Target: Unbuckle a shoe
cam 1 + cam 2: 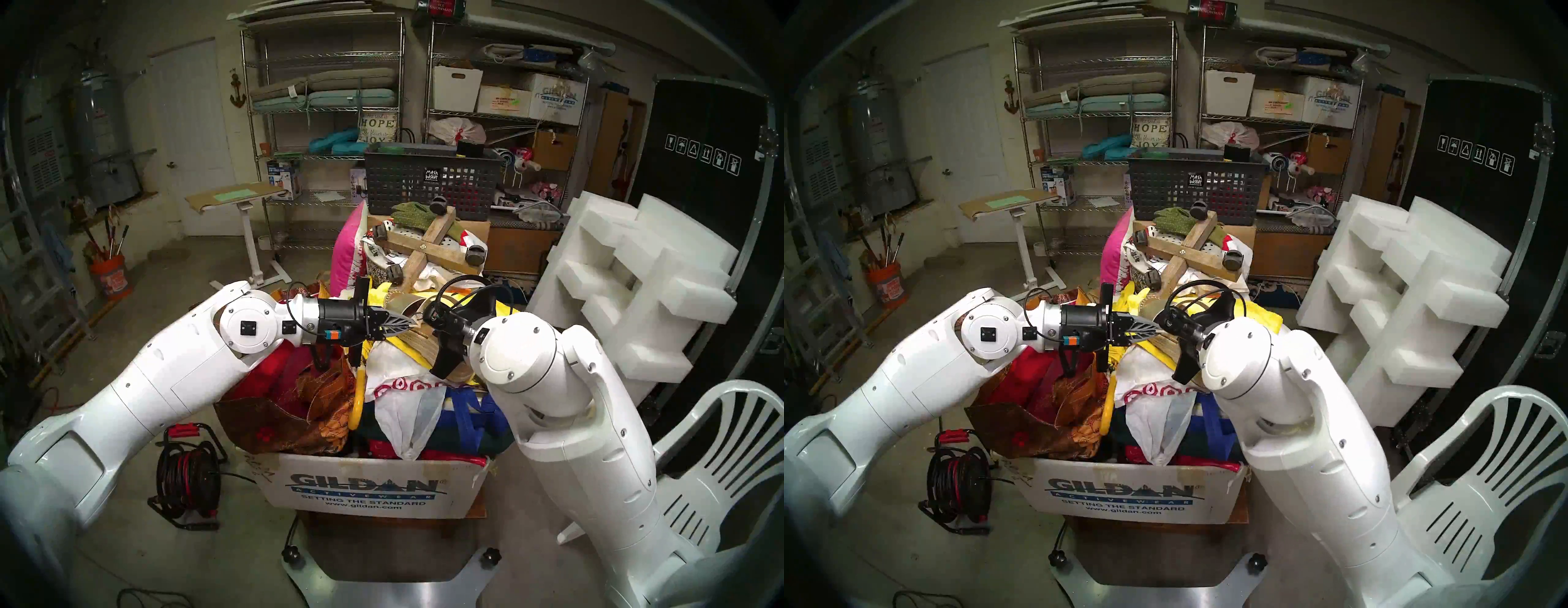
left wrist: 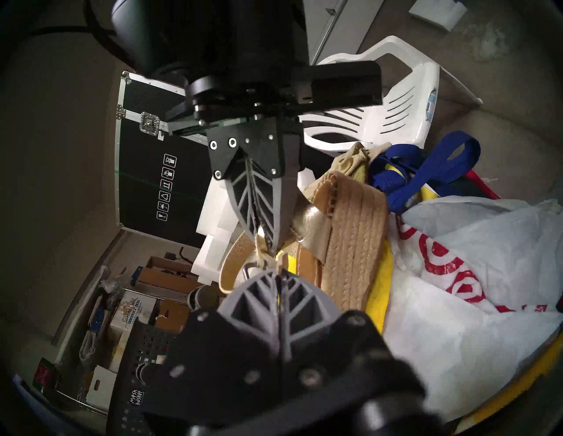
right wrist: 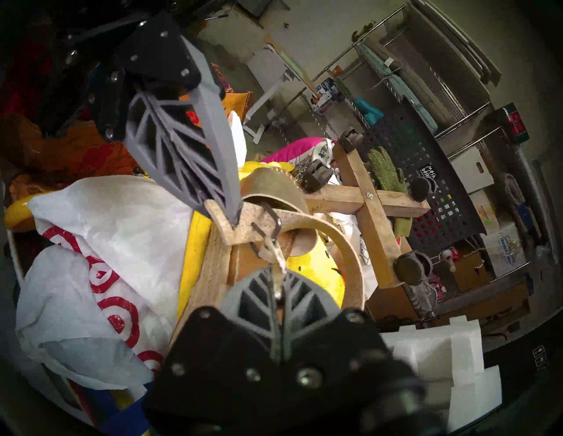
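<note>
A: Where's the shoe [image 2: 353,240]?

B: On top of the heap in the box [image 1: 365,488], lying on its side over a white bag [image 2: 475,274] and something yellow. From the head a good part of its gold upper and jute sole [image 1: 418,342] shows; the right gripper covers part of it.

A: And the left gripper [image 1: 408,325]?

B: It reaches in level from the left, fingers pressed together. In the right wrist view its tip [image 3: 234,217] sits on the strap's free end [image 3: 221,220]. Whether it pinches that end or only presses on it, I can't make out.

A: The right gripper [image 2: 268,248]?

B: Closed as well, tip to tip with the left one. A thin pale strip [image 3: 277,258] runs from the buckle [image 3: 268,226] into the seam between its fingers [image 3: 259,298], so it grips that bit of strap. Its fingertips are hidden from the head views by its own wrist.

A: Is the buckle open?

B: Hard to tell. It's small, dark and partly blurred; I can see a metal frame with the strap [image 3: 344,243] curving away behind it, nothing finer.

A: Anything else close by?

B: A wooden cross on castors [image 1: 428,250] just behind the shoe, and blue straps [image 2: 426,176] beside its heel, partly cut off.
</note>
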Controlling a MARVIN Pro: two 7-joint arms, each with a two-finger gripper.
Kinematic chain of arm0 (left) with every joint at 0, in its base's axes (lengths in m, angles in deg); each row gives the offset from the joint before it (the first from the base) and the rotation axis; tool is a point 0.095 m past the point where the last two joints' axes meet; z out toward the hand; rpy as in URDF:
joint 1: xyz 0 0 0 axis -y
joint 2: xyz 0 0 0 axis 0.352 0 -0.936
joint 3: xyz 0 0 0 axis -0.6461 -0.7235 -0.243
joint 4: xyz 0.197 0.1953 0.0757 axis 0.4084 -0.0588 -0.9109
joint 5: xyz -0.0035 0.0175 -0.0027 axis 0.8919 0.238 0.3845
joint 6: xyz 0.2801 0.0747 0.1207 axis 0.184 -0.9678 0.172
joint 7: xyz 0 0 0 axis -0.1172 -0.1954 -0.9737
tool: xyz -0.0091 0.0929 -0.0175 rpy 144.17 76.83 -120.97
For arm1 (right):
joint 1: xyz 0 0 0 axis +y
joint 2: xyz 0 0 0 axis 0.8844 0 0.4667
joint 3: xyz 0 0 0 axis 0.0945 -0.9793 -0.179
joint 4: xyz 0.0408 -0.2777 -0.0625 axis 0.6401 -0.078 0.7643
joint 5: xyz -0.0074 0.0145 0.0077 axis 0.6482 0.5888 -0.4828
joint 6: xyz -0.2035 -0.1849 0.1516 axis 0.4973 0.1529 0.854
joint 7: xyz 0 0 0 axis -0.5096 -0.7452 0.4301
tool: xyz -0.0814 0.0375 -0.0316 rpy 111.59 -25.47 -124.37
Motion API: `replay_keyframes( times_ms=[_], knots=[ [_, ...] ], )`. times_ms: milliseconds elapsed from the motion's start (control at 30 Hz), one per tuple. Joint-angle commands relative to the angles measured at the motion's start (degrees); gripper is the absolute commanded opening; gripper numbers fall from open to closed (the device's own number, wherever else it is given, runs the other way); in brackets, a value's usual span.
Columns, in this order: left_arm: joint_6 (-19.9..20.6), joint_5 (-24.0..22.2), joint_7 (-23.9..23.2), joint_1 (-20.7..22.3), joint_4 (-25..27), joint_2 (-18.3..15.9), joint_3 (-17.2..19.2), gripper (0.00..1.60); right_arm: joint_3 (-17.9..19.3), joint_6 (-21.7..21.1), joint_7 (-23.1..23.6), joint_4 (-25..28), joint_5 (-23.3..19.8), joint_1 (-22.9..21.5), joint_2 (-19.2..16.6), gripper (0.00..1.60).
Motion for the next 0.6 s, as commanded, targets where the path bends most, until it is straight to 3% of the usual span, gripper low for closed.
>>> replay_keyframes(
  times_ms=[0,300,567],
  knots=[
    [-1.59,1.7,-1.45,3.32,-1.39,0.32,0.3,0.0,2.68,1.43,2.33,0.76,-1.33,-1.33,-2.51,0.0],
    [-3.19,3.94,-4.05,8.01,-4.25,2.46,1.05,0.0,3.02,2.04,3.46,1.79,-1.86,-0.65,-2.61,0.0],
    [-4.11,4.35,-4.5,9.12,-5.58,4.83,1.29,0.0,2.41,2.45,3.76,2.24,-2.35,-0.13,-2.15,0.0]
  ],
)
